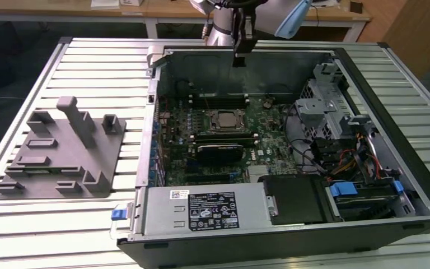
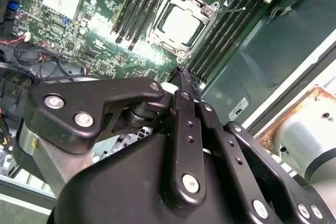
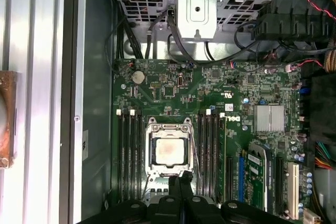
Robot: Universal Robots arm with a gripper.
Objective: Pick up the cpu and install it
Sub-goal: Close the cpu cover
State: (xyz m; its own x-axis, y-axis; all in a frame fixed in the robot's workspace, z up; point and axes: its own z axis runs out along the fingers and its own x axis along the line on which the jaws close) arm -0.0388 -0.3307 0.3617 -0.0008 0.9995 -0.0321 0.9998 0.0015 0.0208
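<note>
A: Inside the open computer case, on the slatted table, we log the cpu lying flat in the socket frame on the motherboard.

B: Agreed. In both wrist views the cpu shows its pale metal top facing up. Writing on it?

A: We cannot make out any; the lid looks blank, with a faint discoloured patch. The power supply carries a white sticker and a dark printed label, and a small white sticker sits on the case wall. We cannot make out the print on any of them.

B: Orientation?

A: The chip is square, so we record no long axis. Its edges run parallel to the memory slots on either side of it.

B: Gripper?

A: In the exterior view the gripper hovers above the case's far wall, well clear of the board. In both wrist views the gripper has its fingertips pressed together with nothing between them.

B: Hidden parts?

A: The gripper body covers the lower half of the second wrist view. In the first wrist view the fingertips overlap the socket frame's near edge. The grey fixture stands apart on the table, at the exterior view's left.
</note>
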